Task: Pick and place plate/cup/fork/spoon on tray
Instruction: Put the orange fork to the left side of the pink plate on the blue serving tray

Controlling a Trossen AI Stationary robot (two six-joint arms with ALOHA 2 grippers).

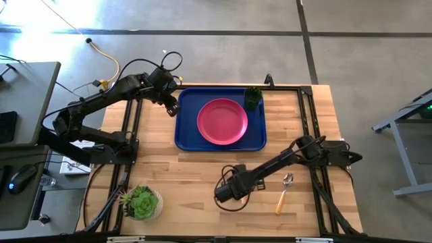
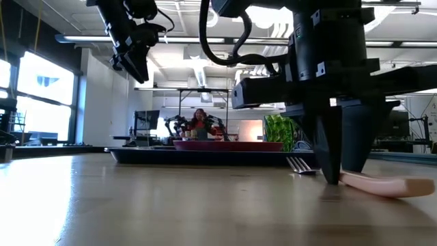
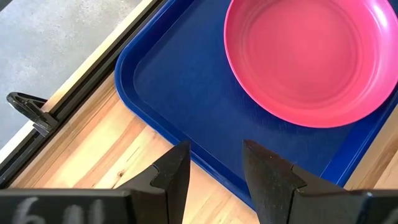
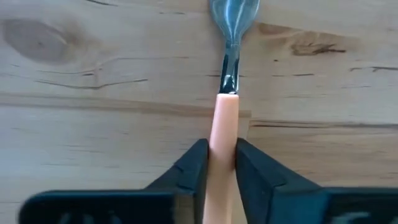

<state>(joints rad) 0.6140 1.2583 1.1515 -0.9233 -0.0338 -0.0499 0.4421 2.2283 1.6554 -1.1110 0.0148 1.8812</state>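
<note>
Right fingers clenched on fork handle, fork flat on tabletop near front. Left fingers released, empty, above tray corner beside plate.

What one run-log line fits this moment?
right claw: shut on fork, on table | left claw: open above tray | plate, cup: on tray

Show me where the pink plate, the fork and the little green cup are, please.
plate [image 1: 222, 121]: high view, centre of the pink dish on the tray.
fork [image 4: 222, 134]: right wrist view, orange-tan handle between the pincer fingers.
cup [image 1: 253, 98]: high view, the dark-green tumbler's body at the tray's corner.
</note>
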